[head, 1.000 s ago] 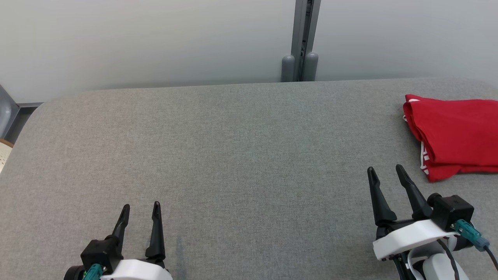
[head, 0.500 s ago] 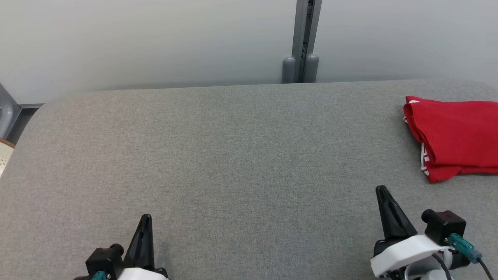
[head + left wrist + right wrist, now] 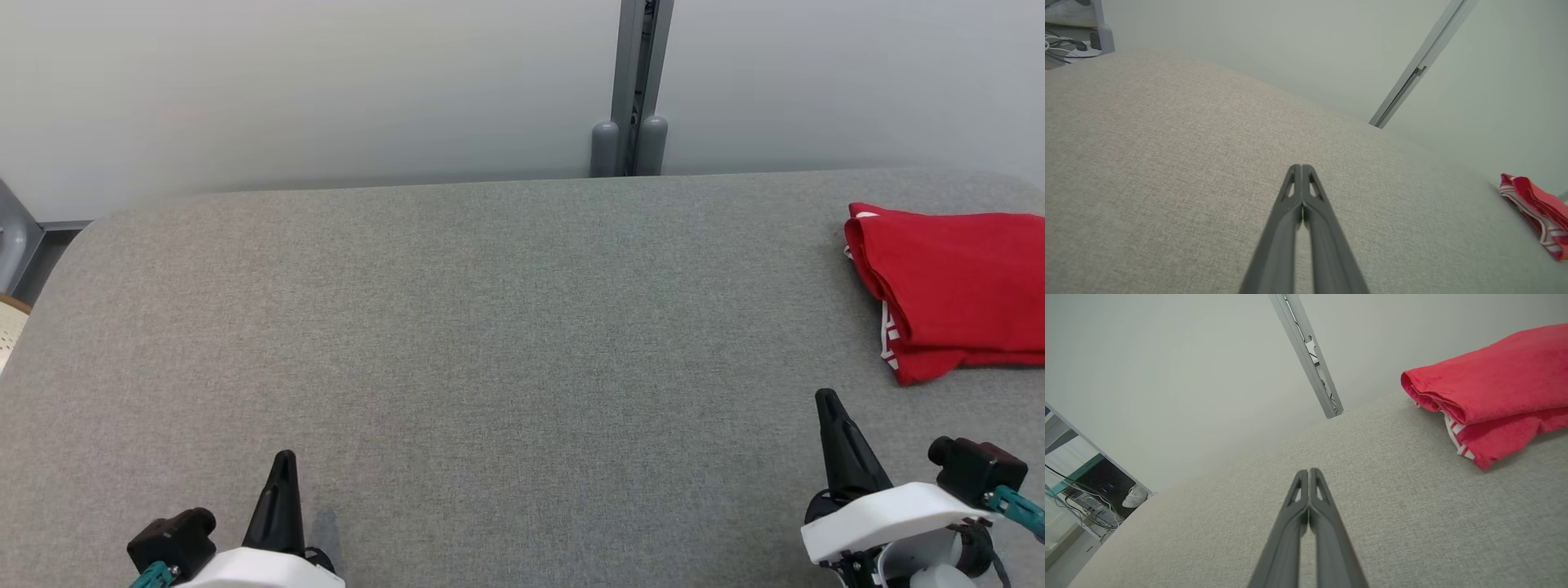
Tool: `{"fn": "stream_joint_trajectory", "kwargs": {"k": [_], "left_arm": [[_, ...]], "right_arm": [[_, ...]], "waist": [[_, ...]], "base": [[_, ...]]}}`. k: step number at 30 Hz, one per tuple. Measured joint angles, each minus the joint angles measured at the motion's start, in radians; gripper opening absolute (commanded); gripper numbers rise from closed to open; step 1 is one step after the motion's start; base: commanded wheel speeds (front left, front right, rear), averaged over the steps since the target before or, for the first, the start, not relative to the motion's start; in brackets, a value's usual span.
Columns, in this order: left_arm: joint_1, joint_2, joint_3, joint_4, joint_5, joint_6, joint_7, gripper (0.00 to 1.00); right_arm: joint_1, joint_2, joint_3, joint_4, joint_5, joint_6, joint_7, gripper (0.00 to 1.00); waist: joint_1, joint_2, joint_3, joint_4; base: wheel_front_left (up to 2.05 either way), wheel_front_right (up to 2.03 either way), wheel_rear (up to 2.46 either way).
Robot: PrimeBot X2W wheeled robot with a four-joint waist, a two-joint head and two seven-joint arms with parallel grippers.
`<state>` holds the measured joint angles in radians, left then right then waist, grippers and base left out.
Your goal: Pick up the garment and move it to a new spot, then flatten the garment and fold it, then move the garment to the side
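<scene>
The garment [image 3: 955, 286] is a red cloth with white stripes at its hem, folded into a flat stack at the far right of the grey padded table [image 3: 506, 327]. It also shows in the right wrist view as the garment [image 3: 1490, 396] and at the right edge of the left wrist view as the garment [image 3: 1537, 210]. My right gripper [image 3: 829, 400] is shut and empty, near the front edge, below and left of the fold. My left gripper [image 3: 284, 457] is shut and empty at the lower left, far from the cloth. Both pairs of fingertips meet: left gripper [image 3: 1301, 168], right gripper [image 3: 1308, 472].
A pale wall with a grey vertical post [image 3: 637, 82] stands behind the table. At the far left, past the table's rounded edge, are a grey frame [image 3: 16, 237] and cables and shelving [image 3: 1081, 490], with a shoe [image 3: 1135, 495] on the floor.
Both grippers have gone from open to shut with nothing in them, and both have drawn back toward the front edge. The garment has not moved.
</scene>
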<state>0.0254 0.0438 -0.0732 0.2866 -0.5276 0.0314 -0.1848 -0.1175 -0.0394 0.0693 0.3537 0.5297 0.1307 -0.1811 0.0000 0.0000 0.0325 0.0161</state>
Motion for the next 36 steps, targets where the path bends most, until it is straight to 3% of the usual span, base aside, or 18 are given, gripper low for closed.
{"fn": "stream_joint_trajectory", "kwargs": {"k": [36], "left_arm": [[-0.053,0.001,0.08,-0.017,-0.468,-0.067,0.129,0.0]], "right_arm": [[0.0,-0.003,-0.077,-0.047,0.468,0.0,0.127,0.0]], "waist": [[0.0,0.0,-0.009,-0.005]], "base": [[0.0,0.0,0.0]]}}
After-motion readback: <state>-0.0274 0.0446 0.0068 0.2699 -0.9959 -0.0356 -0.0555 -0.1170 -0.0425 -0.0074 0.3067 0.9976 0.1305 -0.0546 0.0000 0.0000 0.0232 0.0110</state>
